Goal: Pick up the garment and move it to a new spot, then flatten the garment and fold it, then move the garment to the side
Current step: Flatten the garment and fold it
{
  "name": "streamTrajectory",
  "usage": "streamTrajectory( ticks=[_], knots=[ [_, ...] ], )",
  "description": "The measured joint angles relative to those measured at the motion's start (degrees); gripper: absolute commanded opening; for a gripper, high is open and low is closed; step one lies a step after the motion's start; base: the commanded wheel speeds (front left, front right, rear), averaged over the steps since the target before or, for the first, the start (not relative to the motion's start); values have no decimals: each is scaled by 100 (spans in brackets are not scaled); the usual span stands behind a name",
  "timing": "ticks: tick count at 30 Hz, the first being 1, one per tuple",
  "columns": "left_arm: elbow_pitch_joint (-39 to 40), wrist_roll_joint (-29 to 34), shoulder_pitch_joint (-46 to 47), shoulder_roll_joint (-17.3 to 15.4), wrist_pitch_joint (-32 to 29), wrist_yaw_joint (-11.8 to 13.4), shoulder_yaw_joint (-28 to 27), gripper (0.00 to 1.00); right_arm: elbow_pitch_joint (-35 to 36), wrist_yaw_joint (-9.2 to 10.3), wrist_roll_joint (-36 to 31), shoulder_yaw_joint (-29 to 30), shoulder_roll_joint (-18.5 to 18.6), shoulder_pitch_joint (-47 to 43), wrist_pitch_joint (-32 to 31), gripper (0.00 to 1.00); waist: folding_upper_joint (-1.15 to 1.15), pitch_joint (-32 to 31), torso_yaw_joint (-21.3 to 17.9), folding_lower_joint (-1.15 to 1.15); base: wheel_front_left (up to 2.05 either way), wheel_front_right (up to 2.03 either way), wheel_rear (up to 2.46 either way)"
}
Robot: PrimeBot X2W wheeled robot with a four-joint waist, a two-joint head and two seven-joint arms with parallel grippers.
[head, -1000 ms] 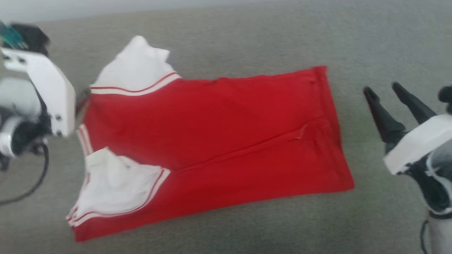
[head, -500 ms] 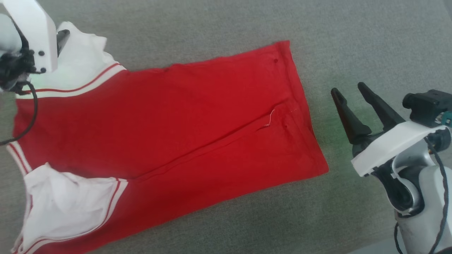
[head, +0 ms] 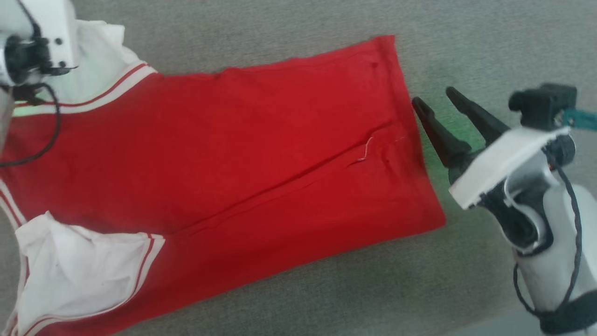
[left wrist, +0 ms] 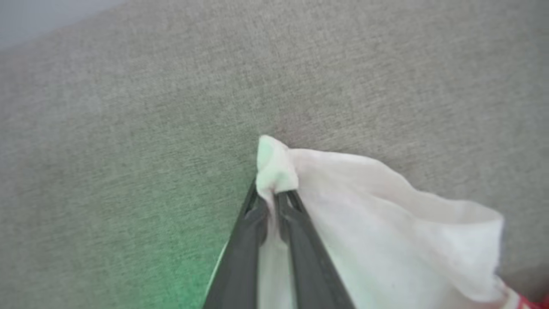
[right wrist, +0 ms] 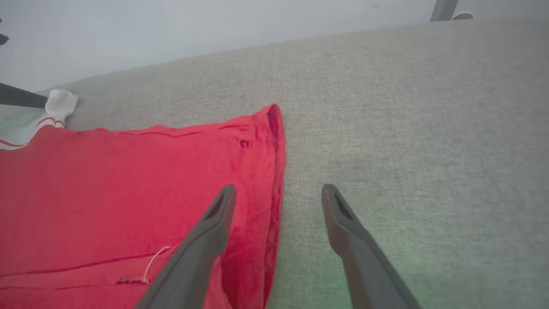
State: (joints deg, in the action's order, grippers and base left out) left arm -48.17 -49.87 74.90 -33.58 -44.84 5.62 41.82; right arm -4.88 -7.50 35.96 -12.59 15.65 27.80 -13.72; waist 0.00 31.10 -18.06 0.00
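Observation:
The garment [head: 233, 154] lies spread on the grey cloth surface, red with white sleeves trimmed in red stripes. My left gripper [left wrist: 274, 197] is shut on the tip of the far white sleeve [left wrist: 276, 167], which bunches up between its fingers. In the head view that arm's wrist [head: 39, 42] sits over the same sleeve at the top left. At the garment's right hem [right wrist: 274, 171] my right gripper [head: 433, 96] stands open. Its left finger [right wrist: 206, 231] is over the red cloth and its right finger [right wrist: 351, 240] over the bare surface, with nothing between them.
The grey cloth surface [head: 466, 42] stretches beyond the garment on the right and far side. Its far edge [right wrist: 343, 36] meets a pale background, where a metal leg [right wrist: 441, 10] stands. A black cable [head: 46, 140] from my left arm hangs over the garment's left part.
The head camera has shifted. My left gripper has shut on the white sleeve tip. My right gripper has come up to the garment's right hem, still open.

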Motion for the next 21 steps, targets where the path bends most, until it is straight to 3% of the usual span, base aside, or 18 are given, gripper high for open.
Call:
streamTrajectory(
  ticks=[11, 18, 20, 21],
  knots=[
    [-617, 88, 561, 795, 401, -424, 194, 0, -911, 1, 119, -313, 455, 1390, -1082, 100, 0, 166, 590, 0, 0, 0, 0],
    [-1053, 92, 801, 1121, 652, -653, 242, 0, -1706, 0, 307, -826, 589, 2225, -2362, 99, 0, 246, 840, 0, 0, 0, 0],
    [-1163, 93, 852, 1201, 739, -713, 246, 0, -1830, 1, 409, -979, 643, 2444, -2799, 0, 0, 252, 880, 0, 0, 0, 0],
    [-1218, 94, 862, 1237, 789, -743, 249, 0, -1889, 1, 407, -1045, 701, 2544, -2984, 0, 0, 251, 903, 0, 0, 0, 0]
  ],
)
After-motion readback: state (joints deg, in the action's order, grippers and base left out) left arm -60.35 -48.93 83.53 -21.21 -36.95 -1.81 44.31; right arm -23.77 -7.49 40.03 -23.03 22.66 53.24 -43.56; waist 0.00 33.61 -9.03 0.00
